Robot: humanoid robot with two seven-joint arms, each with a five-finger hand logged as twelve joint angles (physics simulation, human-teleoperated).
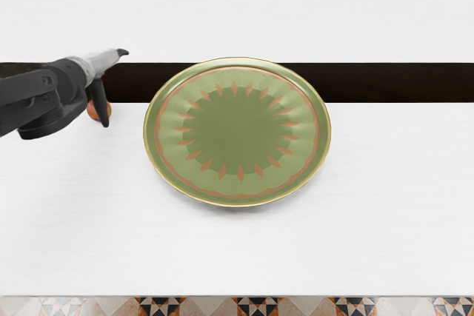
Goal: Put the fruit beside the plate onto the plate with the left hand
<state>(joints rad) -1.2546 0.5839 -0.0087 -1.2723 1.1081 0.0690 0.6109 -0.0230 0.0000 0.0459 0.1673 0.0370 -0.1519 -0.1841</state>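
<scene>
fingers (100, 105) of left hand (90, 72) apart, low over orange fruit (91, 112) left of plate (152, 128)

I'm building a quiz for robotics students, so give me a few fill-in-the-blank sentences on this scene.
1. The plate is mainly ___ in colour.
2. The fruit lies off the plate, to its ___ in the picture.
3. The fruit, partly hidden by the left hand, is ___ in colour.

Missing words: green; left; orange.
</scene>
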